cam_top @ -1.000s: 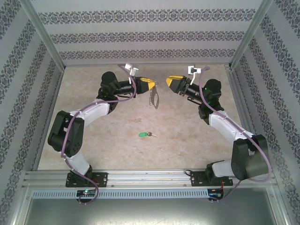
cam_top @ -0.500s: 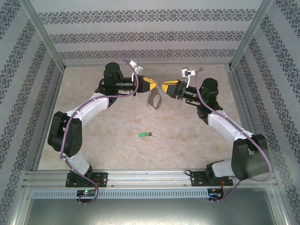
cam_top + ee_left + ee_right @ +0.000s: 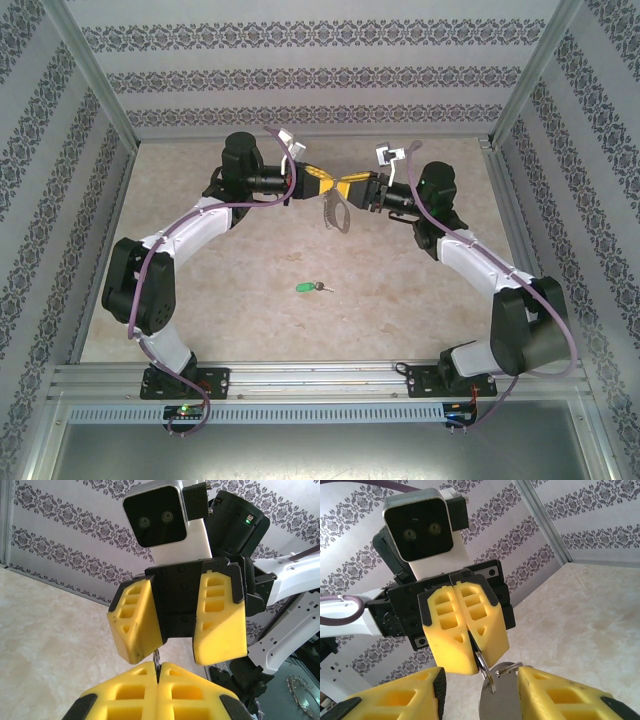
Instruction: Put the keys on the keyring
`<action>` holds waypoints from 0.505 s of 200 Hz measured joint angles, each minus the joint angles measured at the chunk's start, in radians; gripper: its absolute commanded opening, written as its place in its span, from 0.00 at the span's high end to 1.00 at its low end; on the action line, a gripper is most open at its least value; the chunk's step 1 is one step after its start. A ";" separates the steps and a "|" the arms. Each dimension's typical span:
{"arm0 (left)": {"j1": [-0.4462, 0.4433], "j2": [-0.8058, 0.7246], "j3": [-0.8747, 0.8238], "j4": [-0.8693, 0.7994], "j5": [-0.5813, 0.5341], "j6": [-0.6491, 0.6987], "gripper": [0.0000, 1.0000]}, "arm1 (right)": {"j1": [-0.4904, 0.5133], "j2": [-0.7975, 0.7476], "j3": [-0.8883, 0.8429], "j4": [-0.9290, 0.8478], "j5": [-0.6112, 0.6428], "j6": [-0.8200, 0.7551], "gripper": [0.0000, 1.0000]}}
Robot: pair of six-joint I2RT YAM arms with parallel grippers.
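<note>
Keyring (image 3: 335,212) top hidden inside left gripper (image 3: 329,187).

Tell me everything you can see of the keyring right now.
The keyring is a thin, dull-grey metal loop with a jagged, chain-like fringe along one side. It hangs in the air over the far middle of the table, its top pinched between the shut fingertips of the left gripper. The right wrist view shows a small ring and a flat silvery piece just below that pinch. The right gripper has open fingers either side of it; whether they touch it is unclear.
</note>
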 measured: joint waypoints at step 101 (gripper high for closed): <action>0.001 0.000 0.006 -0.013 0.017 0.000 1.00 | 0.010 0.005 0.005 -0.015 -0.003 -0.032 1.00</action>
